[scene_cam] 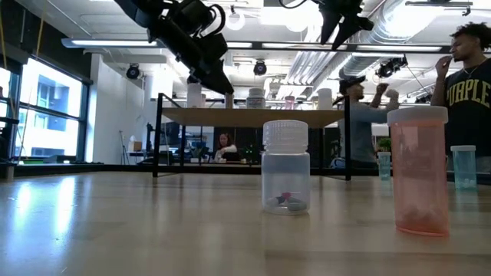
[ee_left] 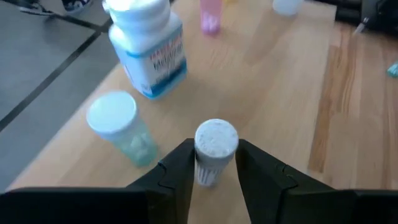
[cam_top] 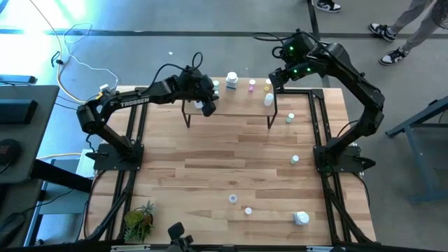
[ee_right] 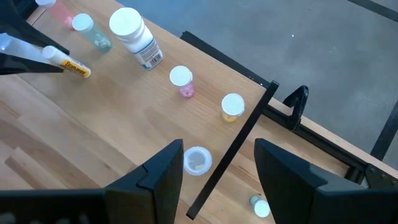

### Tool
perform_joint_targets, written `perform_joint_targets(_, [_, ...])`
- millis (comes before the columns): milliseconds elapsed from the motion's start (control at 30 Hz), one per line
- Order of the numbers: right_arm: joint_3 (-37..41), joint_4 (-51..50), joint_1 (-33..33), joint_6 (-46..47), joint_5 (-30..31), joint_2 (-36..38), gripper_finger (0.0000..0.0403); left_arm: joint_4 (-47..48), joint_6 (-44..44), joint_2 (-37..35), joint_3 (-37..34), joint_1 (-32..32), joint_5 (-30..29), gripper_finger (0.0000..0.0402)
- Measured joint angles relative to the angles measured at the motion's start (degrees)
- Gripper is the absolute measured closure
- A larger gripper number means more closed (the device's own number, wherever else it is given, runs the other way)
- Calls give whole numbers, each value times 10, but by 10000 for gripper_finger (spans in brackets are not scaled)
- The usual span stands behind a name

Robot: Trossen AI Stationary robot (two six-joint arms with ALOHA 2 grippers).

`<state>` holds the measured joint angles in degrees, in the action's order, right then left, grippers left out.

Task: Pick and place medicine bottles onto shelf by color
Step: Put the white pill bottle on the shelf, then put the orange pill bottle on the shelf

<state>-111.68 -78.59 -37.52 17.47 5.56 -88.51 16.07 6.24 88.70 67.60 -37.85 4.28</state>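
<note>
The left pincer's fingers (ee_left: 180, 168) fill the foreground of the left wrist view. The left pincer (ee_left: 213, 149) is closed against a slim white-capped bottle (ee_left: 216, 138) on both sides, just under the cap, which looks like a grip. Holding it high under the cap keeps the body hanging straight, so it can be stood on its base. I cannot tell whether the base already touches the shelf (ee_left: 280, 93).

Just beyond stands a green bottle (ee_left: 118, 124), then a big bottle (ee_left: 149, 50) with a white cap, and farther off a pink bottle (ee_left: 210, 15). Bringing the white-capped bottle in beside the big one would fit sorting by colour.

The green bottle and the big bottle stand close to the board's far edge, with floor directly past them, so any nudge that way could tip one off. Toward the shelf's middle the board is bare, and that looks the safer side for backing the pincer out.

The right pincer (ee_right: 217, 155) waits above the shelf's other end, jaws wide apart and holding nothing, well apart from the left arm. Below it are a clear bottle (ee_right: 196, 160) and a yellow bottle (ee_right: 232, 107), both near the shelf's black end rail.

Several more bottles are unsorted on the tabletop (cam_top: 231, 161), which has plenty of open wood around them.
</note>
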Motion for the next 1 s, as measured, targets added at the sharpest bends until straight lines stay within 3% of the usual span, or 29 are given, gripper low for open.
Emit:
perform_joint_targets(633, [0, 0, 0, 0, 0, 0, 215, 0, 10, -4, 1, 0, -25, 178])
perform_joint_targets(1000, [0, 0, 0, 3, 0, 0, 215, 29, 10, -53, 1, 0, -22, 174])
